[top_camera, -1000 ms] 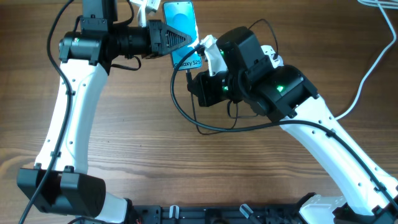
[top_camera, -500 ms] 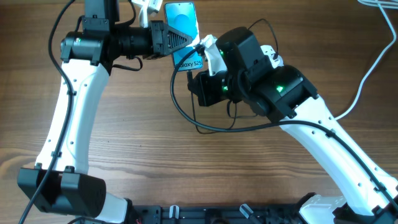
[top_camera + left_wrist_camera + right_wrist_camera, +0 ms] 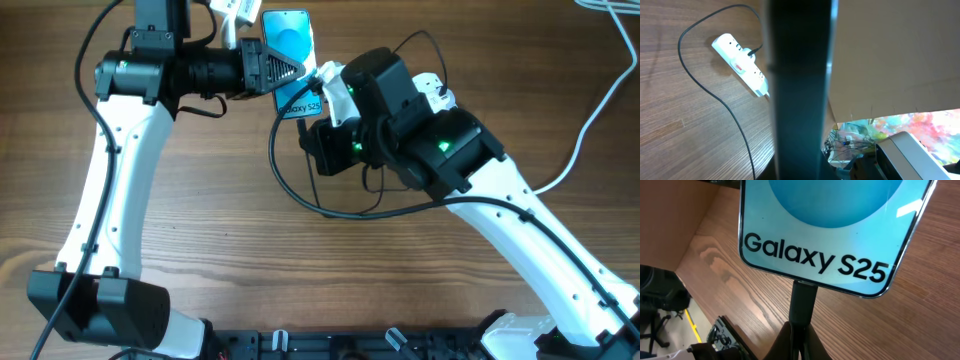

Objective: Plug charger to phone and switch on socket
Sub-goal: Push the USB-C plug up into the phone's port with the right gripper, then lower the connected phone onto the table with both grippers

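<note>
**Mating charger tip to phone, both grippers clamped**

The phone (image 3: 288, 28) is held with its screen toward the overhead camera by the left gripper (image 3: 283, 66), which is closed across the phone's mid-body. In the left wrist view the phone is seen only as a dark blurred slab. The charger (image 3: 802, 302) tip is pinched by the right gripper (image 3: 799, 337), its fingers drawn together on it just below the phone's lettered short edge. The tip is butted against the middle of that edge; full seating cannot be told. The charger's cable is looped over the table (image 3: 230, 250) below the phone. The socket (image 3: 737, 60) is seen flat on the table, left of the phone in the left wrist view, with a black lead plugged in. Its switch position cannot be told.
</note>
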Robot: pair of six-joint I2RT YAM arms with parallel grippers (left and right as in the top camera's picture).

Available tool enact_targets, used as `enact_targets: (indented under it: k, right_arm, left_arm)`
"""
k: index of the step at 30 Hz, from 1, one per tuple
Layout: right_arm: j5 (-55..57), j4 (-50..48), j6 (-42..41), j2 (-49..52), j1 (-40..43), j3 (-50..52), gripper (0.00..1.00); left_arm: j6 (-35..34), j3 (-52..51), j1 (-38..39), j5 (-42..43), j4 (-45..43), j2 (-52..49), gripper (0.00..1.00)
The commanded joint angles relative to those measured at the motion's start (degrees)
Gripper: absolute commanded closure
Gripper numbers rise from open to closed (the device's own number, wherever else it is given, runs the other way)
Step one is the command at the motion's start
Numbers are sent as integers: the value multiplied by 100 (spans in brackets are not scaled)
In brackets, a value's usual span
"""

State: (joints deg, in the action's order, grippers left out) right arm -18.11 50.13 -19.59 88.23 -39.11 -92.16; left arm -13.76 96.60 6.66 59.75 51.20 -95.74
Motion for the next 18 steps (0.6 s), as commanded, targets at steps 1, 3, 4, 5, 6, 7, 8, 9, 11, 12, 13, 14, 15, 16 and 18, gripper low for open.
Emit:
enact_targets:
  k: [1, 3, 4, 5, 6, 7, 8, 9, 11, 12, 13, 14, 15, 16, 18]
  right_arm:
    - [483, -450, 155, 72, 105, -131, 91]
    - [483, -411, 155, 72, 105, -131, 87]
    - [481, -382, 151, 72, 105, -131, 82]
    - [479, -330, 138, 72, 105, -131, 78]
    - [476, -289, 136, 72, 105, -131, 73]
    - [476, -225, 118, 72, 105, -131, 66]
    - [476, -186, 94, 72, 105, -131, 61]
    - [501, -98, 9, 72, 107, -131, 46]
    - [793, 118, -273, 72, 111, -131, 31]
    - [979, 223, -393, 72, 111, -131, 27]
    - [1156, 313, -494, 72, 111, -131, 23]
    - [1318, 400, -568, 72, 118, -131, 16]
    - [1458, 487, -647, 72, 133, -131, 12]
    - [1537, 549, -754, 72, 153, -131, 6]
    - [1652, 667, -949, 72, 216, -131, 1]
  left_arm:
    - [157, -26, 151, 358, 245, -7, 96]
    - [157, -26, 151, 282, 245, -4, 96]
    - [157, -26, 151, 151, 249, -4, 96]
    - [157, -26, 151, 39, 267, -7, 96]
    - [155, -28, 149, -39, 282, -7, 96]
    - [157, -28, 151, -162, 295, -7, 96]
    - [155, -28, 151, -256, 310, -7, 96]
    - [157, -28, 151, -439, 356, -7, 96]
    - [157, -28, 153, -1001, 516, -33, 96]
    - [157, -28, 179, -1467, 673, -79, 96]
    - [157, -28, 210, -1788, 824, -136, 96]
    - [160, -42, 262, -2090, 975, -232, 96]
    - [162, -111, 328, -2203, 1019, -337, 96]
    - [162, -205, 389, -2214, 997, -448, 96]
    - [162, -345, 483, -2216, 907, -673, 96]
